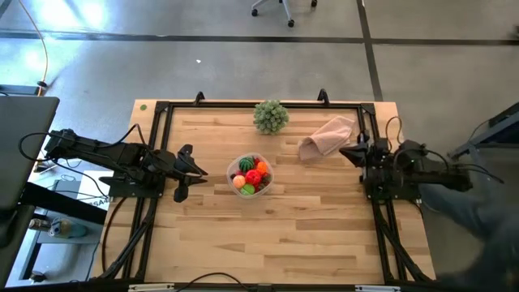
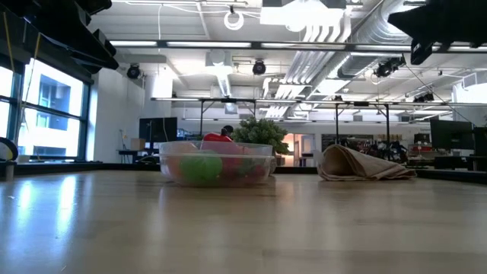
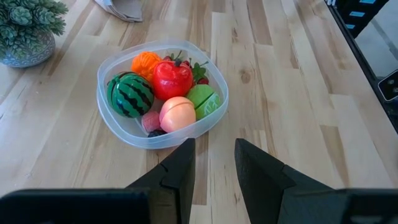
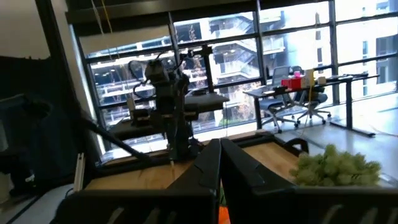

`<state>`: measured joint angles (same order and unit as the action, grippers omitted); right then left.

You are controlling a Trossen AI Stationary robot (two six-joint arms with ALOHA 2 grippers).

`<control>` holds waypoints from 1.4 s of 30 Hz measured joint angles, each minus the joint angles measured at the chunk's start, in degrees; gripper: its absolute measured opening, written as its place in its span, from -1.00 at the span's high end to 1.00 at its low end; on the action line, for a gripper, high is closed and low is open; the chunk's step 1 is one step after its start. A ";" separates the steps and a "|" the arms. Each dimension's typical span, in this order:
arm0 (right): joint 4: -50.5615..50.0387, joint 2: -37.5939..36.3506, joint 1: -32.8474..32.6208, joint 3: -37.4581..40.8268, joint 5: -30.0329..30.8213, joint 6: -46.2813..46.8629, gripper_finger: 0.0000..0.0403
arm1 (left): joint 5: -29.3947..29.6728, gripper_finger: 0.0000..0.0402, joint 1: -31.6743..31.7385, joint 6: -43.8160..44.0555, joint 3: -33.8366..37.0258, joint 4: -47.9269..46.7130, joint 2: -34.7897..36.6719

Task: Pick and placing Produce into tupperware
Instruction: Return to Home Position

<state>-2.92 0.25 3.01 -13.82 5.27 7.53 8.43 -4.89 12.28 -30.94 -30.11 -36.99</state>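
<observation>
At the table's left side, the left gripper (image 3: 214, 163) hangs above the wood with its dark fingers (image 3: 183, 168) a little apart and nothing between them, pointing at the tupperware (image 3: 163, 142) just ahead. The arm reaches in well above the table, its gripper slanting down, from the left rail. Opposite, the right gripper (image 1: 350, 153) sits at the right edge near the cloth (image 1: 328, 136), its fingers brought together to a point and holding nothing. The produce lies inside the tupperware at mid-table: a striped dark green piece (image 3: 130, 94), a red one (image 3: 172, 79), an orange one (image 3: 145, 62), a pink one (image 3: 177, 113) and a light green one (image 3: 204, 99). A small dark piece against the front wall is hard to make out. From table height the clear wall blurs the contents. A leafy ball (image 1: 271, 116) stands at the far edge of the pale plank table (image 1: 308, 235), which is framed by black rails over a grey floor.
</observation>
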 joint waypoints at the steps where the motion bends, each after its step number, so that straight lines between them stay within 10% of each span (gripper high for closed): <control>1: 0.98 0.00 0.00 1.04 -0.31 0.18 1.00 | 0.02 0.49 -0.01 0.01 0.00 0.00 0.00; 16: 11.97 0.02 -0.02 11.03 -3.79 4.05 1.00 | 0.00 0.49 -0.01 0.00 0.00 0.00 0.00; 42: -1.56 0.04 -0.02 11.10 -1.63 4.05 1.00 | 0.00 0.49 -0.01 0.00 0.00 0.00 0.00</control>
<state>-4.49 0.30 2.98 -2.72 3.64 11.57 8.43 -4.91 12.27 -30.94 -30.11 -36.99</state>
